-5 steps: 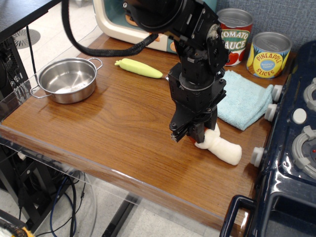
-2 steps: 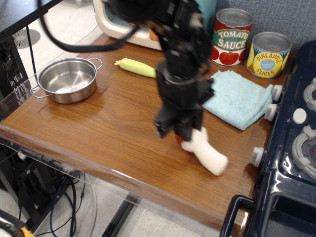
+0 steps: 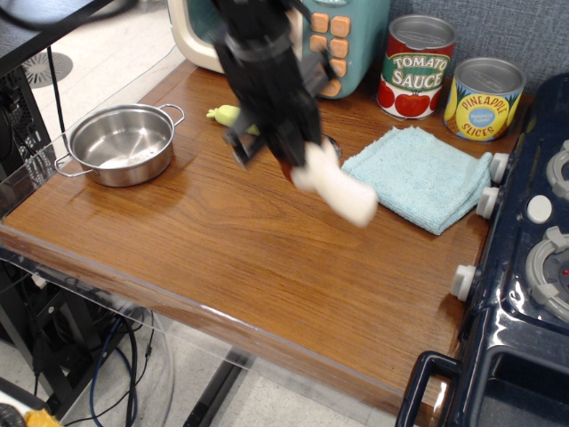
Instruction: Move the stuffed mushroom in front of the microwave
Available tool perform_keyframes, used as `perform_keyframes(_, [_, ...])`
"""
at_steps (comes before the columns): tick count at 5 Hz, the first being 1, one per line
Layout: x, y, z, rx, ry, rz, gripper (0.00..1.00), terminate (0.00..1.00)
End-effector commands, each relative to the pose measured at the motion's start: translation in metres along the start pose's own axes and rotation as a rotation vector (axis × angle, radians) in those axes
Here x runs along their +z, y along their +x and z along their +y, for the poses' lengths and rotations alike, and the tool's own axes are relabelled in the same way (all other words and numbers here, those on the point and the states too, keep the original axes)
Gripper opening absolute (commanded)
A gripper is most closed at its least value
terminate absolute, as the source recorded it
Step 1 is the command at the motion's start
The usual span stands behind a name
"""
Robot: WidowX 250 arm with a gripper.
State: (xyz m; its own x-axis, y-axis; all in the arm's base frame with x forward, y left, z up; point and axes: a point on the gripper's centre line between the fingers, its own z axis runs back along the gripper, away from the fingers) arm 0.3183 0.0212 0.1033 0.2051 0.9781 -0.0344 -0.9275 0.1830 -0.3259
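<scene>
A black robot gripper (image 3: 286,162), blurred, hangs over the middle of a brown wooden table (image 3: 222,258). Its jaws are clamped on the cap end of the stuffed mushroom (image 3: 336,189); only a sliver of reddish-brown cap shows at the jaws. The thick cream-white stem sticks out from the gripper toward the right and slightly toward the table's front edge, tilted downward. The mushroom appears lifted off the wood, though the blur makes this hard to confirm.

Directly behind the gripper, at the back of the table, stands the microwave (image 3: 342,40), with a cream body, teal front and orange buttons; the arm covers much of its door. Just behind and left of the gripper, a pale green handle (image 3: 227,114) peeks out from behind the arm. Further left sits a small steel pot (image 3: 123,142) with two loop handles. To the gripper's right, just beside the mushroom's stem tip, lies a folded light blue cloth (image 3: 425,175). Behind the cloth stand two cans: a tomato sauce can (image 3: 416,67) and a pineapple slices can (image 3: 484,99). At the far right is a dark blue toy stove (image 3: 524,267).
</scene>
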Motion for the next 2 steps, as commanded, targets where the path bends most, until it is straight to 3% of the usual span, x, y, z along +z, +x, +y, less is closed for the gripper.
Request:
perform_keyframes(1, [0.024,0.084,-0.028,0.182,-0.083,-0.151,0.00,0.00])
perform_keyframes(2, [0.019,0.118,-0.047,0.262,-0.087,-0.196,0.00,0.00])
